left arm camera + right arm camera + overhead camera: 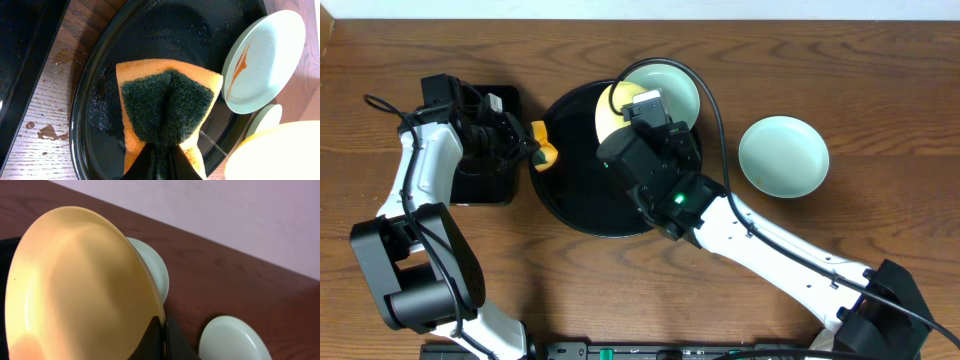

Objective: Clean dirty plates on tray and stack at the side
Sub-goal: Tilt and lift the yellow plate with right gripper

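1. With the right gripper (162,332), pinches the pale yellow plate (80,290) by its lower rim, fingers closed tight on the edge.
2. Holds that plate tilted steeply up on edge above the far part of the round black tray (575,200), with the gripper directly under the plate's rim in the wrist view.
3. Shows, just beside the yellow plate, a pale blue-green plate (678,88) at the tray's far rim, streaked with orange sauce (240,62).
4. Shows a second blue-green plate (783,157) lying flat on the wooden table (880,100), well apart to the right of both tray and gripper.
5. With the left gripper (161,162), squeezes an orange sponge (167,107) with a dark green scouring face, fingers clamped on its folded lower end.
6. Hangs the sponge over the round tray's left rim, near the rectangular black tray (490,185), apart from all three plates.
7. Shows water drops (45,131) on the wood between the two trays.
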